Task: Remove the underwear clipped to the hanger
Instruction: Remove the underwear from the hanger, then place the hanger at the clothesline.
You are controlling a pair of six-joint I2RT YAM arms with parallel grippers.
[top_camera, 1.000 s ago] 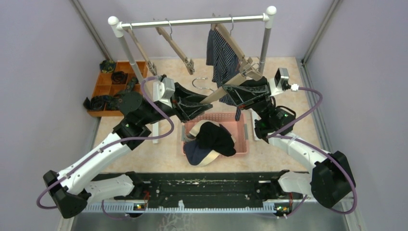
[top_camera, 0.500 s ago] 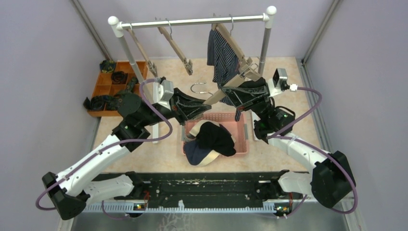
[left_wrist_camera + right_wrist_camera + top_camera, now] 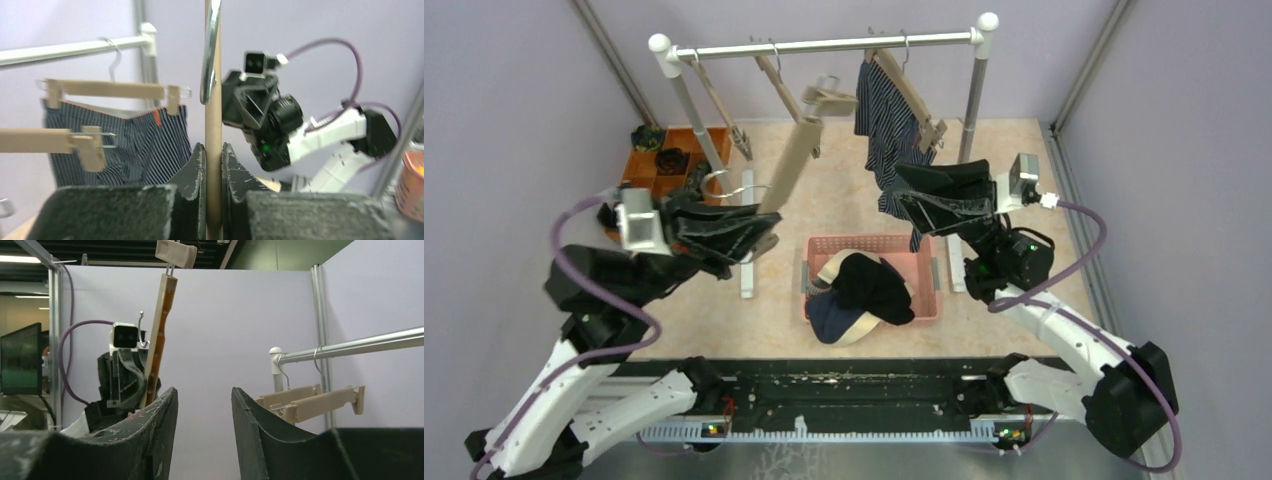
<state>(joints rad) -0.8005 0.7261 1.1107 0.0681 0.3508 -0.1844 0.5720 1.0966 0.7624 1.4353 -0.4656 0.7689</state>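
Nearest, shows shed underwear (image 3: 864, 290) heaped in the pink basket (image 3: 930, 280). Clamps a bare wooden hanger (image 3: 213, 125) in the left claw (image 3: 213, 165); holds the right claw (image 3: 204, 410) part-open, empty, close beside the striped pair (image 3: 882, 115) clipped to the far hanger (image 3: 921, 100) on the rail (image 3: 824, 45). Looks light, limp, stretchy; best pinched at the waistband beside a clip.

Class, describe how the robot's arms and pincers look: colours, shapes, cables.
Left arm and right arm: white links, black joints, a looping purple cable each. Left pincer and right pincer: two black, scuffed, wedge-shaped fingers, small white camera box behind.
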